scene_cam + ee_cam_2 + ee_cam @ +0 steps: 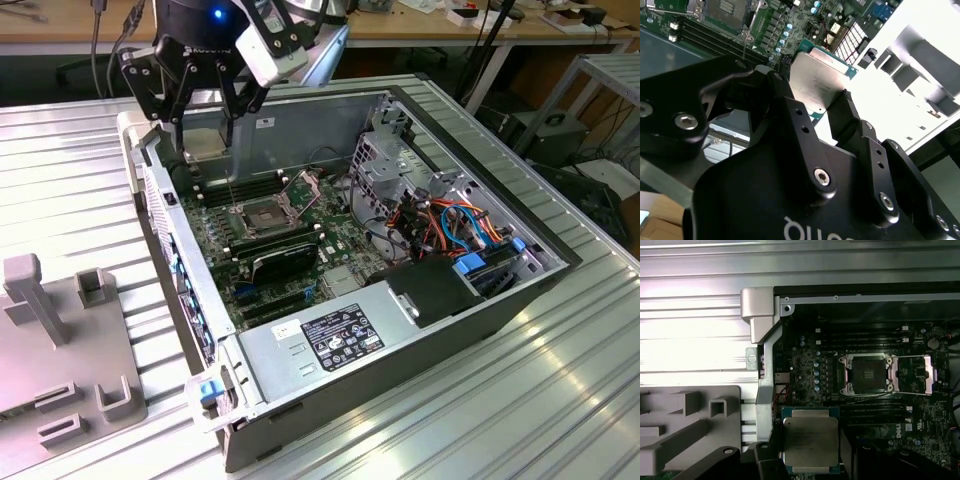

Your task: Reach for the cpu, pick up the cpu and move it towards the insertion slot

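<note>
Tool [827, 117] fingers hide cpu [821, 80] edges.

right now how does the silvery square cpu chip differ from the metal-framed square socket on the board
The silvery square cpu chip is held between the gripper fingers, above the board; the metal-framed socket sits fixed on the motherboard. The chip's face is pale plain metal; the socket's centre is dark, its frame hinged open. Both are square.

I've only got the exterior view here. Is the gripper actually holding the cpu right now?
Observer: Yes. In the second wrist view the gripper is closed on the cpu, one finger on each of two opposite edges.
Operator: Is the insertion slot open?
Observer: In the first wrist view the insertion slot shows its dark centre uncovered.
Operator: Is the cpu over it?
Observer: No. The first wrist view shows the cpu apart from it, near the case wall.
</note>
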You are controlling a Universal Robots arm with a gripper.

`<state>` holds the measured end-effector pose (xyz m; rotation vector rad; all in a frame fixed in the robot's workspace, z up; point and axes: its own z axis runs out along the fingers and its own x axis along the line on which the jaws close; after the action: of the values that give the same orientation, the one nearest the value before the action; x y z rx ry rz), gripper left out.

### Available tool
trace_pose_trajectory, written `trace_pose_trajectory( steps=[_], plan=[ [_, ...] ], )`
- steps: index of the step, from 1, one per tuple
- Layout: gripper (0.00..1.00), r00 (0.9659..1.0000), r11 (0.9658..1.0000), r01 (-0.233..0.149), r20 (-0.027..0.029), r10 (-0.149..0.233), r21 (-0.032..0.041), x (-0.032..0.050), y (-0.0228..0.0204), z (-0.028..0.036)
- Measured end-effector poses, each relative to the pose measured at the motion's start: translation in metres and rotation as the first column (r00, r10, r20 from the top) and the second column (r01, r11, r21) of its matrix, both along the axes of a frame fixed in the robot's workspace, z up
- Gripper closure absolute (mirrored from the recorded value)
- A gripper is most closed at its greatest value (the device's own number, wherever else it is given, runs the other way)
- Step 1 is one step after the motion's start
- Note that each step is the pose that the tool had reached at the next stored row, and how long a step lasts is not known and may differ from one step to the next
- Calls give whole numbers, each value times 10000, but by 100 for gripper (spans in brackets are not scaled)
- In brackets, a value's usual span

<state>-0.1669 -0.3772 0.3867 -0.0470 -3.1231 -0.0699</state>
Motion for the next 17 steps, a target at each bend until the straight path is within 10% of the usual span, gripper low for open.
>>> trace_pose_trajectory(
  steps=[17],
  plan=[
    [45, 10000, 10000, 0, 1, 0, 0, 1, 40, 0]
  ],
)
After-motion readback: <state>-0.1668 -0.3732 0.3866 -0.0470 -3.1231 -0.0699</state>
